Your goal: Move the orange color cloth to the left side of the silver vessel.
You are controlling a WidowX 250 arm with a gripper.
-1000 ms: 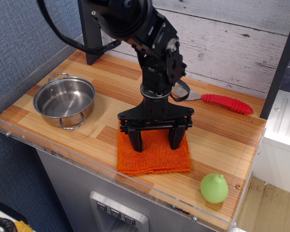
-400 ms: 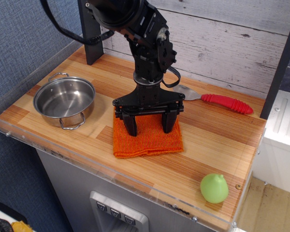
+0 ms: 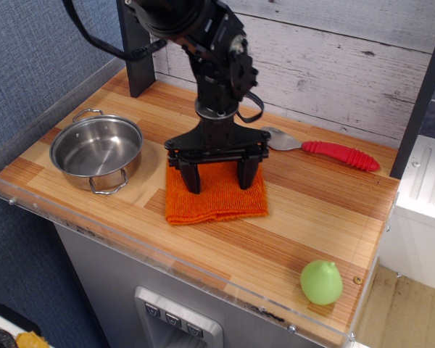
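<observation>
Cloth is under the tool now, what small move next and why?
Probably keep dragging left: the tool stands open with fingertips pressed on the orange cloth, which lies right of the silver pot, so it will have to skirt that.

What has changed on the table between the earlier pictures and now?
The gripper, its fingers spread and pressed down on the orange cloth, has dragged the cloth toward the back and a little leftward, nearer to the silver pot. The cloth remains right of the pot. The pot, the red-handled spoon and the green fruit stayed where they were.
</observation>
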